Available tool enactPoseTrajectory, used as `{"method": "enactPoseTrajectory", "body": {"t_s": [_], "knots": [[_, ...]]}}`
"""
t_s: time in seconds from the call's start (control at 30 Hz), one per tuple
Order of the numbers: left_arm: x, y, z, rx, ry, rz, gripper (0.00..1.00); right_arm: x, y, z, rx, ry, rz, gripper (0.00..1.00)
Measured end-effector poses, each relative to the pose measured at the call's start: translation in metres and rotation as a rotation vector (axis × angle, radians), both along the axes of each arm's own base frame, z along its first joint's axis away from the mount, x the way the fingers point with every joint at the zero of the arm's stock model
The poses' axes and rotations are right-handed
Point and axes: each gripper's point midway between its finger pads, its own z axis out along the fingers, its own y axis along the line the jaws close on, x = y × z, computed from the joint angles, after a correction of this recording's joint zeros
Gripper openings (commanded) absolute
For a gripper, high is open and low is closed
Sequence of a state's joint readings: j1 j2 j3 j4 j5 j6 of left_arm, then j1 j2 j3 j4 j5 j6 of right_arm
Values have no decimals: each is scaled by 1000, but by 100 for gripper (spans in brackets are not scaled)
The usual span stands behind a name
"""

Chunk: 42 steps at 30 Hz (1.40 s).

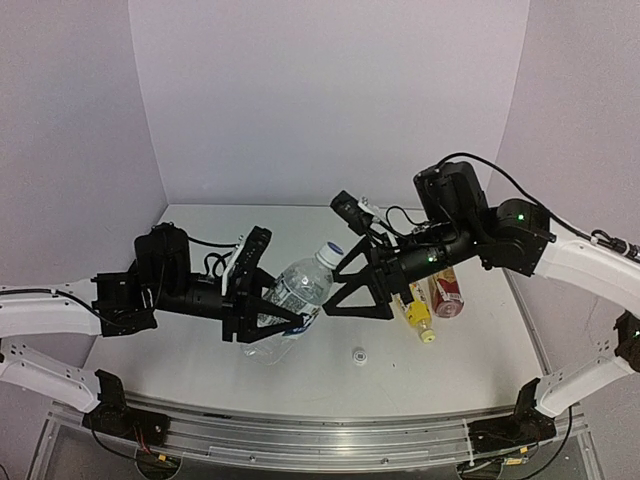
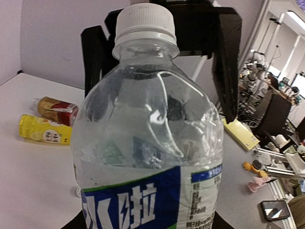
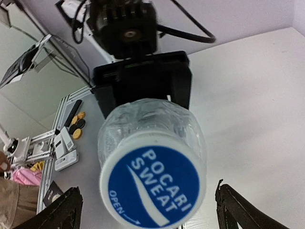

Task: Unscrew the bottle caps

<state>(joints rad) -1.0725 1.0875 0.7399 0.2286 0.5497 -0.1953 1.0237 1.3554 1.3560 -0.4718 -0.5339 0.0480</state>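
Clear thin bottle point(image 1: 300, 290), clamped by left gripper point(image 1: 266, 318), looks light and dentable; wide-open right gripper point(image 1: 338, 287) should pinch its 2-o'clock ribbed cap point(image 3: 155, 179).

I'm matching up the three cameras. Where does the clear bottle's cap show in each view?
Top external: the cap is near mid-picture, at the upper right end of the tilted bottle.
Left wrist: the cap is at top centre, seen from the side, white and ribbed.
Right wrist: the cap is at lower centre, facing the camera, its top blue with white lettering.
Shared landmark: the clear bottle under the cap.
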Motion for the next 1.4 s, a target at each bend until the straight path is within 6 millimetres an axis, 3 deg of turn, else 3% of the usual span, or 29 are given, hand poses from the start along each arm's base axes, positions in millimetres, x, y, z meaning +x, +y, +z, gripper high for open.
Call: {"method": "enactPoseTrajectory", "body": {"t_s": [0.2,0.4,0.6,0.77,0.97,1.1,1.3,1.4], "knots": [[33,3,-15,111,-53,183,0,39,-8,0,-41,80,-311,92],[53,-3,-37,234,-75,252,0,65,-18,2,-32,177,-548,79],[57,-1,-47,276,-87,268,0,78,-21,1,-19,272,-675,60],[57,-1,-47,276,-88,268,0,83,-12,0,-19,331,-703,57],[57,-1,-47,276,-88,269,0,86,-3,-8,-35,376,-708,32],[57,-1,-46,273,-89,272,0,87,-3,-9,-37,395,-719,1],[55,-1,-42,244,-83,260,0,83,-2,-5,-32,370,-669,0],[41,1,-41,187,-45,202,0,69,2,-1,-37,311,-544,0]]}}
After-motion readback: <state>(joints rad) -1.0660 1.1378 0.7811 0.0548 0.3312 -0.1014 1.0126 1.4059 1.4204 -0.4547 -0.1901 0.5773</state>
